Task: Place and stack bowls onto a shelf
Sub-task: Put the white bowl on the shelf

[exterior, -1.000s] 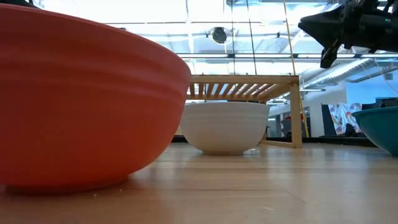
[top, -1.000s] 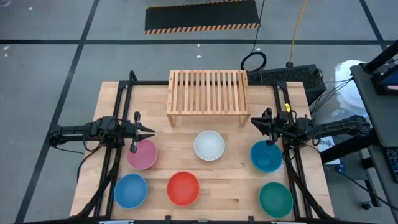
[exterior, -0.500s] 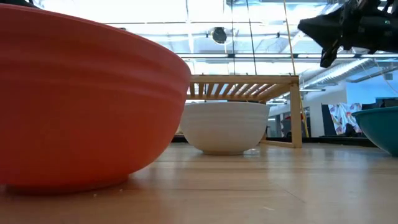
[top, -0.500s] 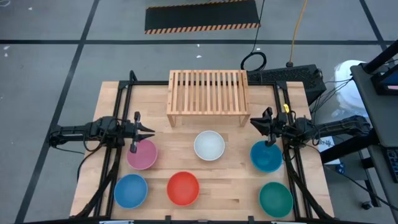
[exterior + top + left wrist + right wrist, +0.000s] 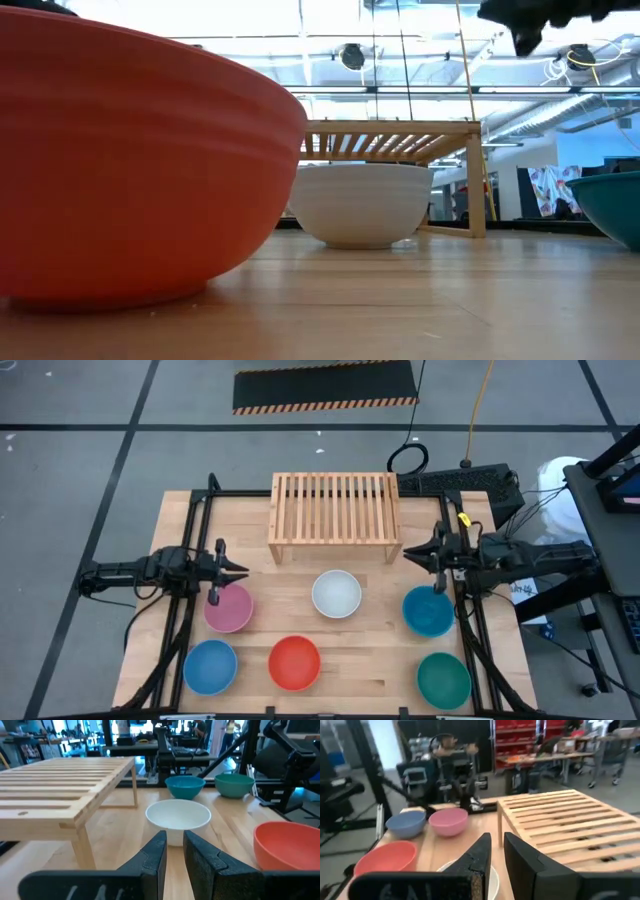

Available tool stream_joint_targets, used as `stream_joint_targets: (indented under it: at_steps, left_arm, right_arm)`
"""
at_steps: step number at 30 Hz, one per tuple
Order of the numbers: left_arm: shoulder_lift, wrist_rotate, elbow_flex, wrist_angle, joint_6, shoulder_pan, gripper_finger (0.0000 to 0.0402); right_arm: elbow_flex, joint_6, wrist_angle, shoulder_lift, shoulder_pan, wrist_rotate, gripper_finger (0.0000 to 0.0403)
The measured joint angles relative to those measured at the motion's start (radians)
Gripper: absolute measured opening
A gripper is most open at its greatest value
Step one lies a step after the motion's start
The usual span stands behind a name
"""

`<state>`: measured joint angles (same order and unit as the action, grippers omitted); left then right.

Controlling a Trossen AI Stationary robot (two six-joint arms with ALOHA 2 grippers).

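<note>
High view: left pincer [image 5: 240, 571], fingers a narrow gap apart and empty, hovers beside the small round pink plastic bowl [image 5: 229, 608]. Right pincer [image 5: 412, 553], likewise slightly parted and empty, hangs near the teal-blue bowl [image 5: 428, 611]. Slatted light-wood shelf [image 5: 334, 515] stands bare at the counter [image 5: 370, 650] rear.

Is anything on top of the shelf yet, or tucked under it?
Nothing sits on the shelf; its slatted top is bare in the high and both wrist views. Under it, the left wrist view shows bare tabletop near one leg; the rest underneath is hidden by the slats.
</note>
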<state>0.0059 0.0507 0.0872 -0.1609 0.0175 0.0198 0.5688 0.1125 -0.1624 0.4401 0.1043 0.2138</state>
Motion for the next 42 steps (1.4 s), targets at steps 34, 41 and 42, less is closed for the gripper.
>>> stream_joint_targets:
  at_steps: [34, 41, 42]
  left_arm:
    - [0.000, 0.000, 0.000, 0.069, 0.005, 0.000, 0.0072]
    - [0.000, 0.033, 0.000, 0.068, 0.031, 0.000, 0.0072]
    - [0.000, 0.036, 0.000, 0.068, 0.036, 0.000, 0.0072]
  right_arm:
    - [0.513, 0.217, -0.348, 0.637, 0.002, -0.282, 0.0118]
    - [0.513, 0.187, -0.337, 0.729, 0.005, -0.424, 0.0136]
    - [0.513, 0.174, -0.335, 0.742, 0.007, -0.428, 0.0134]
